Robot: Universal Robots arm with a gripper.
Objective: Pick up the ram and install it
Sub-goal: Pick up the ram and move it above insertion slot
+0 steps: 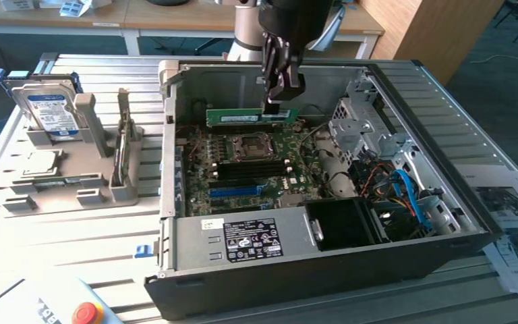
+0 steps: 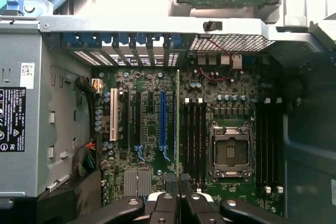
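Observation:
The ram [image 1: 237, 117] is a narrow green stick hanging level above the motherboard [image 1: 241, 182] inside the open computer case [image 1: 331, 270]. My gripper [image 1: 279, 106] comes down from above and is shut on the stick's end toward the exterior view's right. In the wrist view the ram [image 2: 178, 124] appears edge-on as a thin green line. It runs out from my gripper [image 2: 178, 203] and lies alongside the black memory slots [image 2: 194, 140] beside the processor socket [image 2: 230, 150].
A grey fixture [image 1: 88, 189] outside the case holds a hard drive [image 1: 50, 111], an upright card [image 1: 124, 145] and a square chip [image 1: 43, 162]. The power supply [image 1: 241, 236], drive cage [image 1: 367, 128] and cables [image 1: 412, 196] crowd the case. A red stop button [image 1: 85, 312] sits near the front.

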